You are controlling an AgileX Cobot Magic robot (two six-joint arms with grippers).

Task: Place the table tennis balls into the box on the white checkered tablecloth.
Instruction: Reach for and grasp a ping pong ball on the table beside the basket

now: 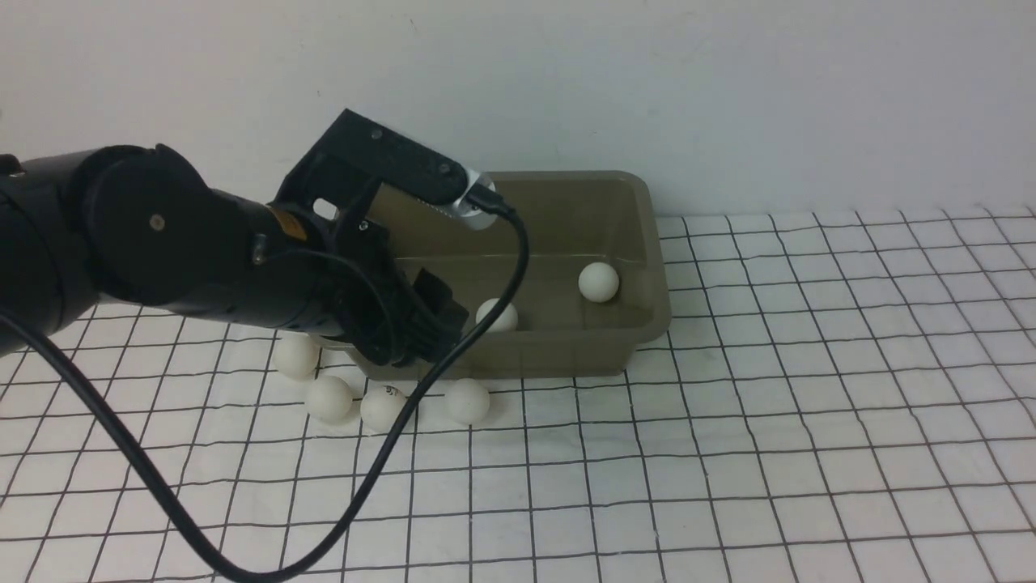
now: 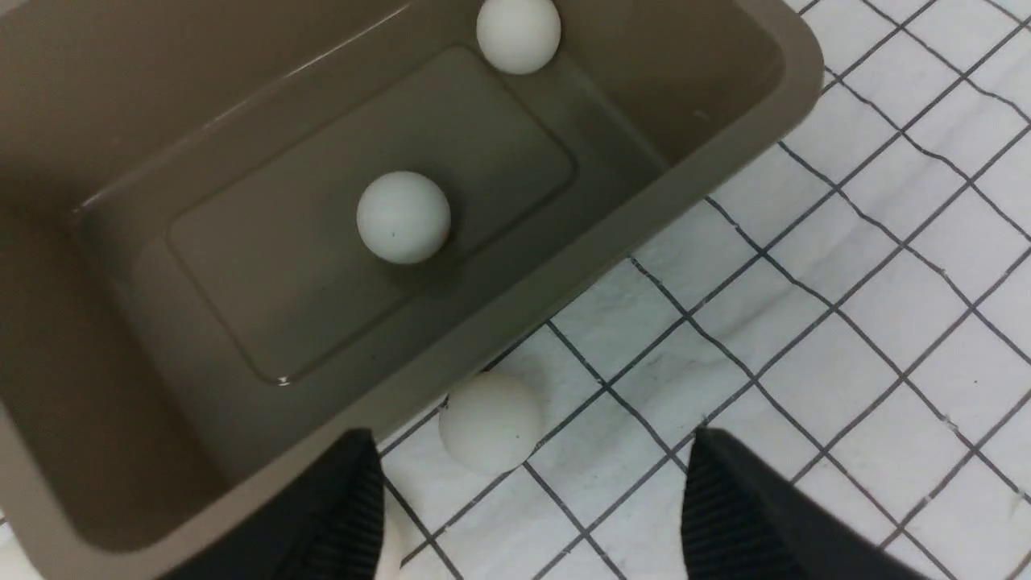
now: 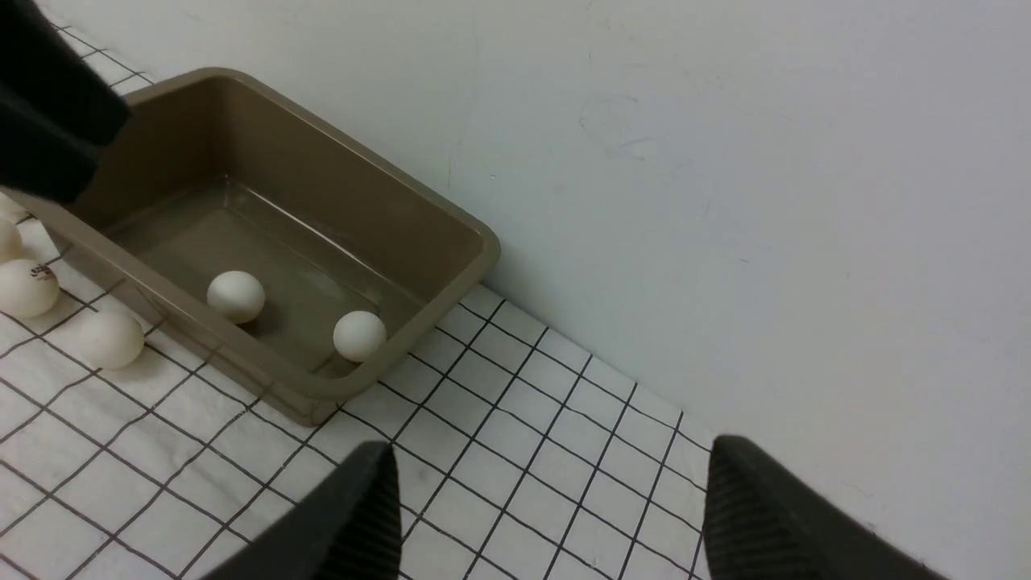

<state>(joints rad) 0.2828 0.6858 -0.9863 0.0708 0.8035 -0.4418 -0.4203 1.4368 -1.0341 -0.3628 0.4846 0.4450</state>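
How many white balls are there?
6 balls. Two in the box: one near its right end, one near its middle. Four on the tablecloth in front, left to right: first, second, third, fourth. The arm may hide more.

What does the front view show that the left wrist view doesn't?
Front only: the black left arm, the pale wall, and all four small matte white table tennis balls lying outside the olive-grey rectangular plastic box. Left wrist only: the box's raised floor panel, and the wide gap of the open left end effector. Both: two more balls inside the box, and the white checkered tablecloth.
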